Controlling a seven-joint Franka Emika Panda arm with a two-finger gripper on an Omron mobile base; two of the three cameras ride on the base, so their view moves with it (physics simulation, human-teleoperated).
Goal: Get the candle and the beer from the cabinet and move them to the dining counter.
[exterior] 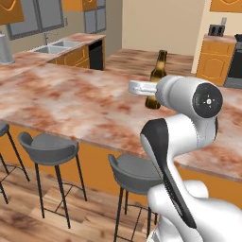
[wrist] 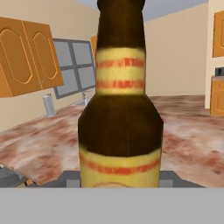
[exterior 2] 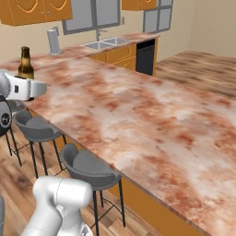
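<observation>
Beer (exterior: 158, 75) is held upright in the pincer, above the dining counter (exterior: 71, 101); I also see it in the right base view (exterior 2: 25, 64). Hand view has the bottle (wrist: 120, 109) dead centre and very close, tan label bands on neck and body. The pincer (exterior: 150, 90) sits level at the bottle's lower half, with its white hand partly hiding the bottle. The fingers are clamped on it. Grey bar stools (exterior: 49, 149) line the counter's near side. Sink (exterior 2: 105, 44) is on the far worktop. Orange wall cabinet (wrist: 26, 57) has its doors closed, so its contents are hidden.
</observation>
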